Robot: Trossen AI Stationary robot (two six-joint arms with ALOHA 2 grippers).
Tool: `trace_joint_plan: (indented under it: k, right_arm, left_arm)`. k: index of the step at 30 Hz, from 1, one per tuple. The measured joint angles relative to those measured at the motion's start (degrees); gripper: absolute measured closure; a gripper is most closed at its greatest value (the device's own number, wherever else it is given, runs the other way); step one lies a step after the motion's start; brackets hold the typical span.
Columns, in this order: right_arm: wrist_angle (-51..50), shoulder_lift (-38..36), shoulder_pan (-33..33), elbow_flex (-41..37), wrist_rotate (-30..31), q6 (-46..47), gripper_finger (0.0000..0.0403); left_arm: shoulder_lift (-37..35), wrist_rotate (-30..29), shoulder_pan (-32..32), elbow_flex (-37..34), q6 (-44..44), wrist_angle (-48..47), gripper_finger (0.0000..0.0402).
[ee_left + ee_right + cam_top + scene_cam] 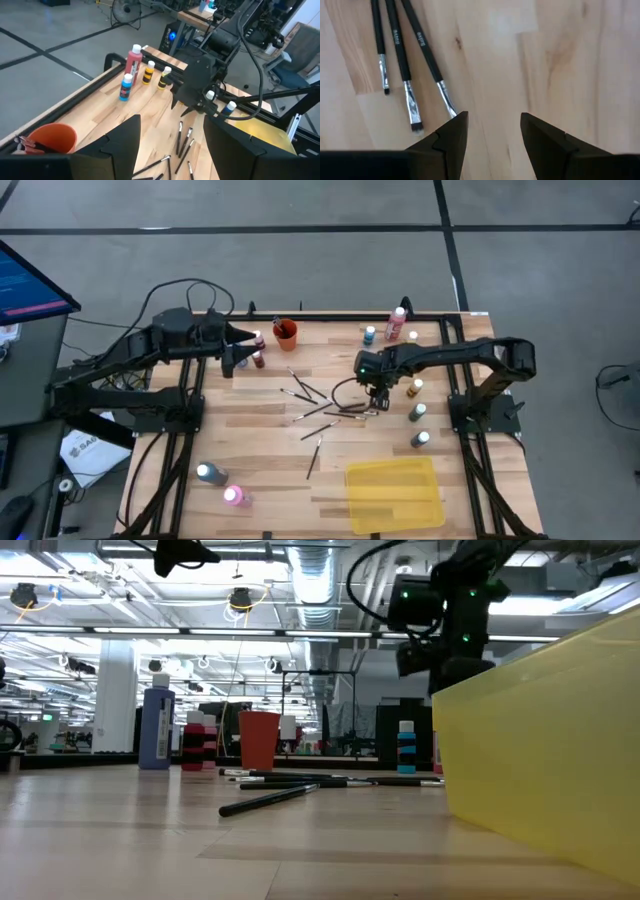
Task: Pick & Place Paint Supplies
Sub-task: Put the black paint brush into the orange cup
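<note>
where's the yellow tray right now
In the high view the yellow tray lies flat at the table's near edge on the right arm's side, below a green bottle.

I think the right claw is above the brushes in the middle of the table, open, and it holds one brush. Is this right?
Not quite. The right claw is over the brushes mid-table and open, but it holds nothing: the right wrist view shows only bare wood between its fingers, with the brushes lying flat beside them.
</note>
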Motion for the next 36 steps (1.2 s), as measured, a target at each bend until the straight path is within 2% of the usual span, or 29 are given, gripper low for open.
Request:
trace_joint_plan:
  k: [15,27,30,36]
  right_arm:
    - [5.56,0.09,0.46,-6.2,-5.22,-7.93,0.0231]
    - [5.87,7.06,0.5,-5.81,-5.9,-9.97,0.0232]
    - [5.73,7.68,0.48,-5.75,-5.16,-9.89,0.026]
    - [6.43,7.19,0.37,-5.96,-4.23,-10.55,0.0383]
  left_arm:
    - [0.97,-0.83,0.0,-0.08,-0.28,-0.08,0.019]
    - [2.13,-0.79,0.0,-0.09,-0.3,0.86,0.019]
    - [2.13,-0.78,0.0,-0.09,-0.3,0.88,0.019]
    - [2.13,-0.79,0.0,-0.09,-0.29,0.86,0.019]
